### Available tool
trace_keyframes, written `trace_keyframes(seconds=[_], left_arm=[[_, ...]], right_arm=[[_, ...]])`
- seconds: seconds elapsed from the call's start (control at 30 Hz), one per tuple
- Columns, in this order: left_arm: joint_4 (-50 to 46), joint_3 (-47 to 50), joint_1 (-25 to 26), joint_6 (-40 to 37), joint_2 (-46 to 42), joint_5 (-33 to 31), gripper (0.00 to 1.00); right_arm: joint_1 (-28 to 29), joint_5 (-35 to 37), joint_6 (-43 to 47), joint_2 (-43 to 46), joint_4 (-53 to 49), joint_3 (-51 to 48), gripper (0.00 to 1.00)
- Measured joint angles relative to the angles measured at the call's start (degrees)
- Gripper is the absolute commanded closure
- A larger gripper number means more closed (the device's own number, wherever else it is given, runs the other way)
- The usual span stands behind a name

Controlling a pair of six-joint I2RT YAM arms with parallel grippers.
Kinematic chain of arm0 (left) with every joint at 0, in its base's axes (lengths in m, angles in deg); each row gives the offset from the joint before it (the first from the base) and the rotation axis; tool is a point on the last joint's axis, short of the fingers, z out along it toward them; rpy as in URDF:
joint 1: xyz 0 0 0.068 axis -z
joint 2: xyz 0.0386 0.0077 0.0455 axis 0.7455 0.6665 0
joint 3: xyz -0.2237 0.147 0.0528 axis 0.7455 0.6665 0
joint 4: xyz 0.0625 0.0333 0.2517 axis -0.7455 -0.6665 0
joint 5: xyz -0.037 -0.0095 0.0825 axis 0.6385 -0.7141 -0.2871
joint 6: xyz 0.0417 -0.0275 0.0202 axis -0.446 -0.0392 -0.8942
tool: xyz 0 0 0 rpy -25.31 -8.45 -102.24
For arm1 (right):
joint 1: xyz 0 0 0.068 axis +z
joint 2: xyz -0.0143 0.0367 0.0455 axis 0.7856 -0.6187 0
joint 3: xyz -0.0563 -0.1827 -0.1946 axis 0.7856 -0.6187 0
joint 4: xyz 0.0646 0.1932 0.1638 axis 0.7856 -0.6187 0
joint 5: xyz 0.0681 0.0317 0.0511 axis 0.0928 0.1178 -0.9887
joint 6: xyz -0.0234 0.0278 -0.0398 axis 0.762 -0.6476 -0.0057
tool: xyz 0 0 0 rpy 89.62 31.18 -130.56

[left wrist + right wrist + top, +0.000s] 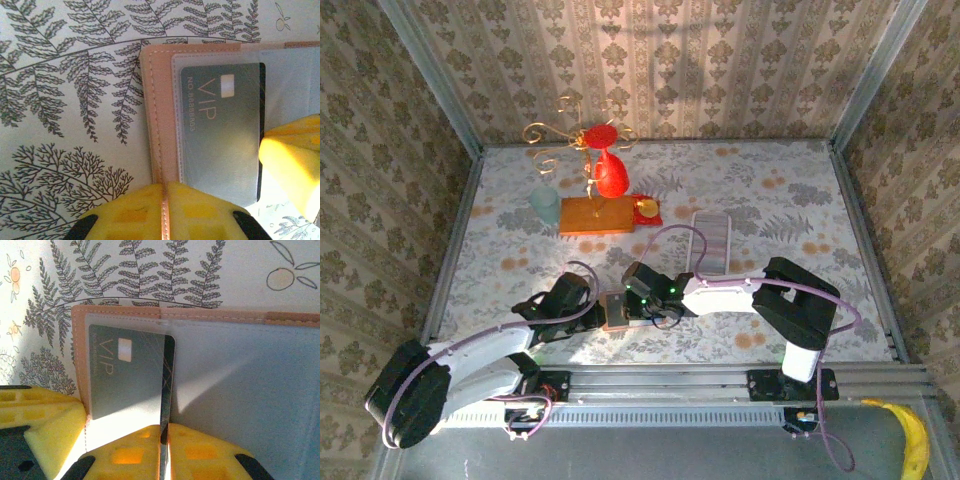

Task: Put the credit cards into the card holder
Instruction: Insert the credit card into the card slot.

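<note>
Behind the card holder's (157,125) sleeve (240,390), grey card (127,380) pinched by right fingers (200,452), holder by left fingers (200,212).

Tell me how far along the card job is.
Done: the card holder lies open, its edge pinched by the left claw. In hand: the right claw grips a grey VIP card, mostly under the clear sleeve, one edge sticking out. Left: push it home, release; whether more cards wait, I can't tell.
</note>
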Motion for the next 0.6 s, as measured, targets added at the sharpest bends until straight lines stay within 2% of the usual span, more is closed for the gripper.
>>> trace_keyframes(seconds=[0.1,0.3,0.6], left_arm=[[0.3,0.1,0.0,0.2,0.1,0.0,0.89],[1.2,0.2,0.3,0.2,0.6,0.0,0.89],[1.7,0.2,0.4,0.2,0.8,0.4,0.87]], right_arm=[[0.0,-0.1,-0.2,0.0,0.1,0.0,0.85],[0.0,0.2,-0.5,0.7,-0.1,0.0,0.75],[0.6,4.1,0.2,10.0,-6.7,-1.0,0.63]])
